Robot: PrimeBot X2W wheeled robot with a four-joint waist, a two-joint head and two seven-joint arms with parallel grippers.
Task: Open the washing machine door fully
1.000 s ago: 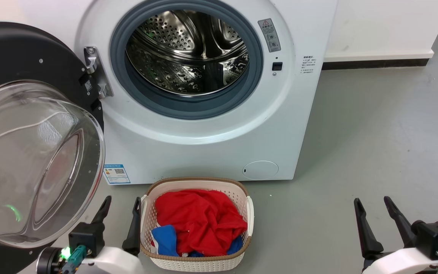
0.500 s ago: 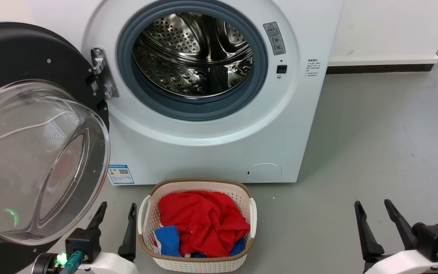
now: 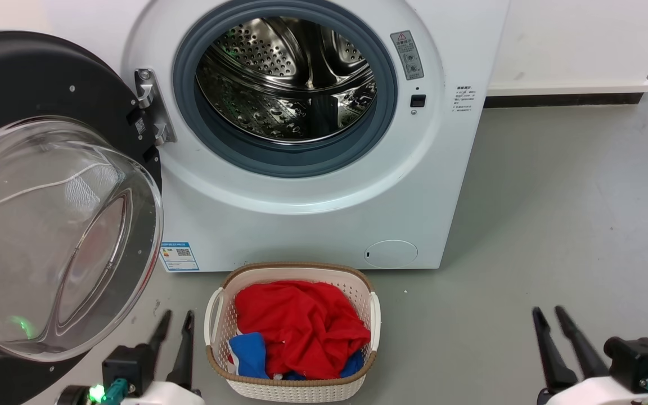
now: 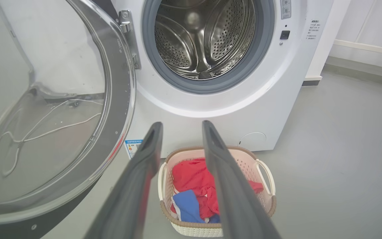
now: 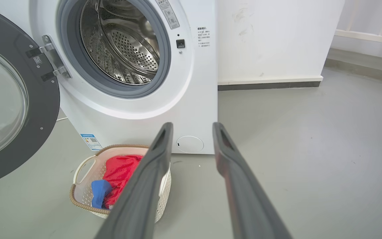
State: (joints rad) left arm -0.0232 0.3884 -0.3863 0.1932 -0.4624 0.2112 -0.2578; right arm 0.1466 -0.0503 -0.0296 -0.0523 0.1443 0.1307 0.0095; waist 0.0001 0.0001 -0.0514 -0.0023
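Ahead and left of the left gripper (image 3: 177,316), the door (image 3: 59,219) is seen swung wide off the washer (image 3: 313,225), with its glass bowl facing out. Its lower rim lies near the left fingers, and no contact is seen. The left fingers are held a narrow gap apart, with nothing between them. On the right gripper (image 3: 547,311) the fingers are likewise apart and empty, well apart from the door, with bare floor ahead of them. The drum (image 3: 284,79) is exposed beyond the left fingertips and to their right. A basket (image 3: 293,269) of red and blue cloth sits just right of the left fingers, between them and the washer.

Handling, as judged: the door is taken as stiff and fairly heavy. It is carried on a metal hinge (image 3: 152,112), so travel is fixed to one arc. The ring and glass are expected to be slippery, and the glass is to be treated as breakable. Contact is best made on the ring near the free edge, farthest from the hinge, by a push rather than a pinch. Opening is judged complete or nearly so; whether any swing is left cannot be told.
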